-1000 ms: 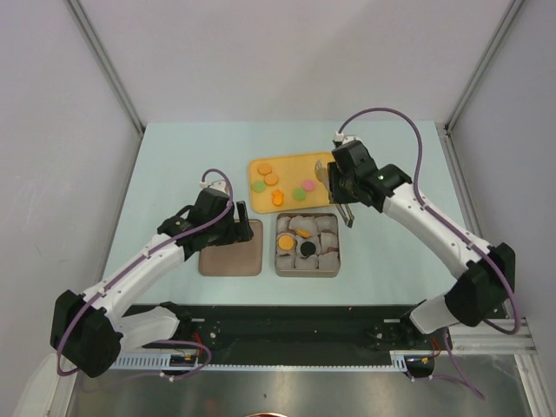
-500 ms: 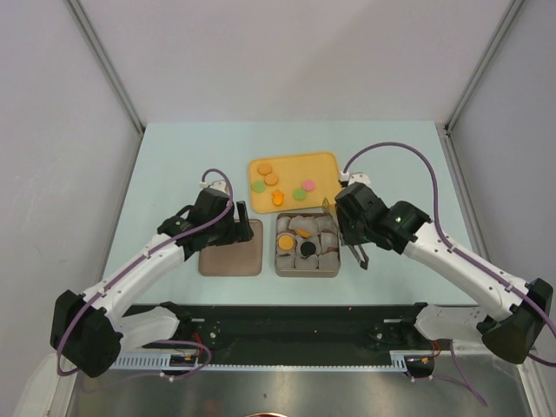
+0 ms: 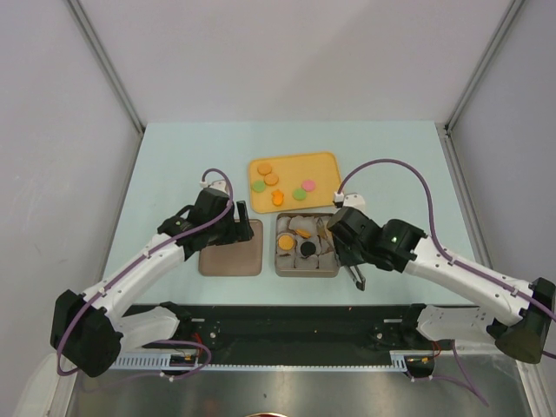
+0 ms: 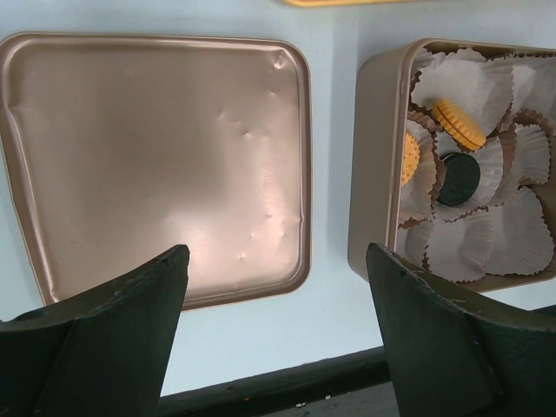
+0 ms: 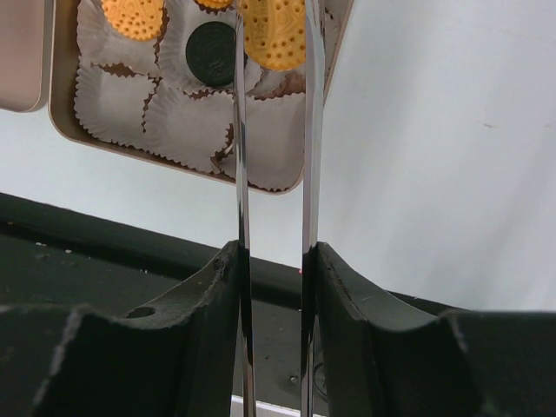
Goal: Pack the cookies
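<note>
Right gripper (image 5: 274, 252) clamps tongs (image 5: 308, 130) pinching cookie (image 5: 274, 35) over tin (image 5: 61, 113), right side; left gripper (image 4: 276, 256) wide. Risk: thin blades slip, cookie misses cup (image 5: 187, 126).

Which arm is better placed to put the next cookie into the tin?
Right. The right gripper holds tongs that pinch an orange cookie over the tin. The left gripper hangs open and empty above the lid.

White tubular links with bulky black joints form the left arm (image 3: 143, 265) and the right arm (image 3: 460, 274); a purple cable (image 3: 393, 162) loops along each; the left gripper (image 4: 276, 261) has matte black, wedge-shaped fingers (image 4: 95, 339).
</note>
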{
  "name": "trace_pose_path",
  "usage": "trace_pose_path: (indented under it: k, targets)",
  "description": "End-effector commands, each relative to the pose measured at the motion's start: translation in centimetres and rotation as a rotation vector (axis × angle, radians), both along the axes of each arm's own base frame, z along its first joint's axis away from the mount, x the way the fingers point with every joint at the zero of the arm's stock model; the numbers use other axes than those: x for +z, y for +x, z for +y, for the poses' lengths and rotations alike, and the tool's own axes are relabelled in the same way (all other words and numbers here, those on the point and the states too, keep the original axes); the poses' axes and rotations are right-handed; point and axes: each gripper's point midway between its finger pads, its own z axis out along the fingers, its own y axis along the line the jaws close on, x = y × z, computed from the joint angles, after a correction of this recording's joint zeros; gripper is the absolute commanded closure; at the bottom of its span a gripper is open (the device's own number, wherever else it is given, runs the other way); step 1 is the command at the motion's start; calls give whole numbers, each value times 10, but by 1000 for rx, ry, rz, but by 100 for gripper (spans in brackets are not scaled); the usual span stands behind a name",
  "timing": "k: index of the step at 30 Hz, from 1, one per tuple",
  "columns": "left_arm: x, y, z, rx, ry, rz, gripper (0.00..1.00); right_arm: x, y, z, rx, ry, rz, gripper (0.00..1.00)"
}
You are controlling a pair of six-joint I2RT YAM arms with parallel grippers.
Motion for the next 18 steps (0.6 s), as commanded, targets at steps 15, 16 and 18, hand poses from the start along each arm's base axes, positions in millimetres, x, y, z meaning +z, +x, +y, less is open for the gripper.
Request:
trace_pose_path:
  k: [15,16,18]
  targets:
    - [3,6,-3,-4,-19,-22,12,-3,-6,-11,-58,-6,-13,68]
    - [3,6,-3,-1,-17,-21,12,-5,-6,-11,-58,-9,-12,68]
    - [3,6,-3,-1,-18,-22,12,-7,-6,-11,-56,-13,-11,67]
